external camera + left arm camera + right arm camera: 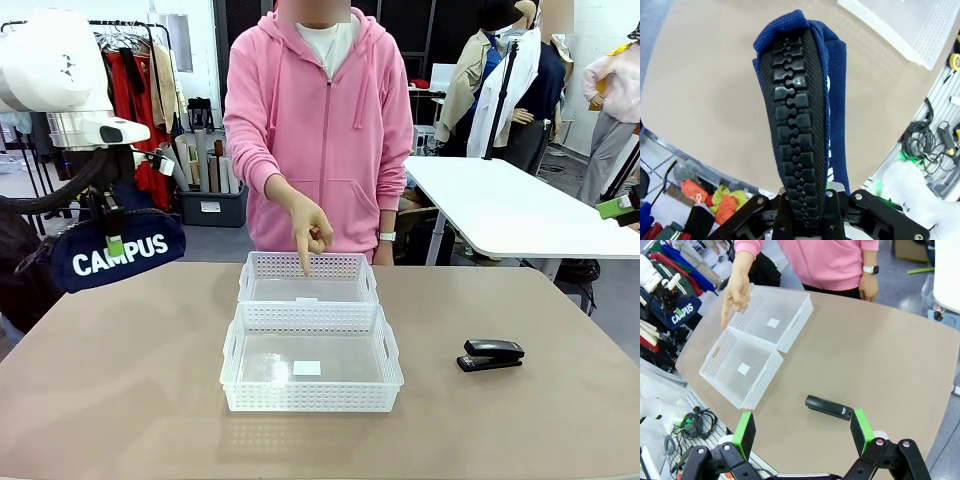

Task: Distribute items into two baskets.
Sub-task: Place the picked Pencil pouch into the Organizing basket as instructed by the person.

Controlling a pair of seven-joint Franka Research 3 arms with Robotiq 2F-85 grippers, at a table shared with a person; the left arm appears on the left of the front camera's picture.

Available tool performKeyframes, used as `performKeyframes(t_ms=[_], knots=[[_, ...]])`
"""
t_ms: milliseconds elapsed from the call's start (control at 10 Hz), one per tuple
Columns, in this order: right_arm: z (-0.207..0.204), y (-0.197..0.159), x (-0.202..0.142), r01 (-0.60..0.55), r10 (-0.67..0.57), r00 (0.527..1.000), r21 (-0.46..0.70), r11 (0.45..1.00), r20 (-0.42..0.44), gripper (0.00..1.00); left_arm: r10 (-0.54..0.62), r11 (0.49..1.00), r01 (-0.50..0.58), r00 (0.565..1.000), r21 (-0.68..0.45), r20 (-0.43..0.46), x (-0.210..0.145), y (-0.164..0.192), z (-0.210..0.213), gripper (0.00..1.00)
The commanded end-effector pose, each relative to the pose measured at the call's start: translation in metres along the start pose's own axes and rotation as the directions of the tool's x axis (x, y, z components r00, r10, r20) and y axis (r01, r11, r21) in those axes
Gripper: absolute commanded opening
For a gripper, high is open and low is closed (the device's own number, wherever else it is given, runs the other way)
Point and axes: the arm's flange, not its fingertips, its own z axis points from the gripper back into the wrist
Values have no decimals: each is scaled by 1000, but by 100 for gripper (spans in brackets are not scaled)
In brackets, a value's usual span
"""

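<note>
**Stock on the table, with both my grippers**

1. Left gripper (115, 245): clenched on the navy zip pouch (118, 258). I hold it up in the air, off the table (120, 380), above the table's left far corner. The white "CAMPUS" lettering faces my front camera. From my left wrist, the gripper (807, 210) pinches the pouch (795, 125) by its zip edge. The black zip teeth run straight up the middle of that view.

2. Right gripper (804, 430): released, its green pads spread wide and gripping nothing. It hangs high over the near right part of the table. In the front view it (620, 207) pokes in at the right edge.

3. Black stapler (491, 354): lying flat on the table, right of the baskets and well apart from them. From my right wrist, the stapler (829, 407) lies between my open fingers, far below.

4. Larger basket (310, 405): mid-table on my side, with a white label on its clear bottom. Nothing else is in it (762, 385).

5. Smaller basket (308, 268): touching the larger one's far wall, on the person's side. It (795, 330) holds a label too and no items.

6. Person's hand (310, 235): one finger points down over the smaller basket. From my right wrist, the hand (735, 297) hovers at that basket's edge.
</note>
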Motion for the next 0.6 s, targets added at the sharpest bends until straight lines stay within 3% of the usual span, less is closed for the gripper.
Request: performKeyframes(t_ms=[0, 300, 500], knots=[[0, 0, 1, -9, 8, 1000, 24, 1000, 24, 100, -59, 998, 59, 998, 0, 27, -25, -30, -7, 0], [0, 0, 1, -9, 8, 1000, 24, 1000, 24, 100, -116, 993, 116, 993, 23, 26, -37, -75, -27, 0], [0, 0, 1, -9, 8, 1000, 24, 1000, 24, 100, -208, 978, 208, 978, -27, 22, -28, -99, -38, 0]])
